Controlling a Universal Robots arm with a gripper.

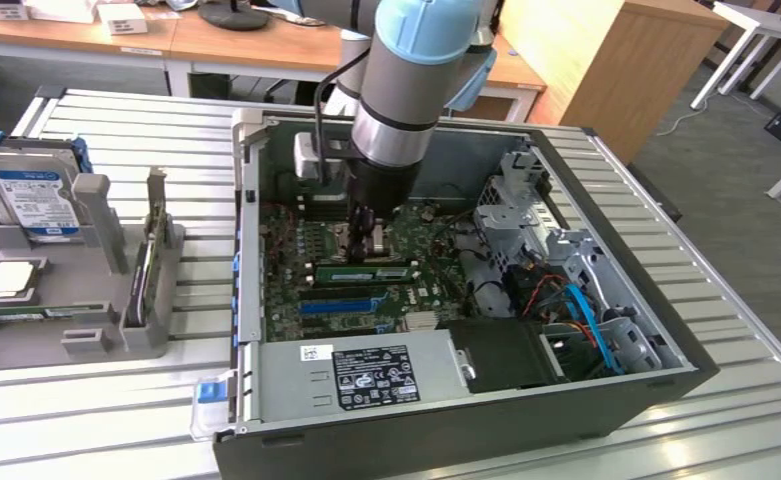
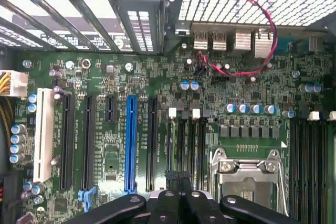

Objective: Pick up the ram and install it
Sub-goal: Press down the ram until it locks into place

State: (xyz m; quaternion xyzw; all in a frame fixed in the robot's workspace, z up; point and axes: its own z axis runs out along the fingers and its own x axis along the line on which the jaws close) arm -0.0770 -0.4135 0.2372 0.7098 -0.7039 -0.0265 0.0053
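Closed fingertips (image 2: 178, 182) of the hand (image 1: 367, 232), gripping nothing visible at lower centre, should press squarely on the seated ram (image 1: 366, 272).

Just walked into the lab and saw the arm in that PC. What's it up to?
The robot arm reaches down into the open computer case, its gripper low over the motherboard with jaws shut. A green ram stick lies across the board just in front of the gripper. Whether it is fully seated cannot be told.
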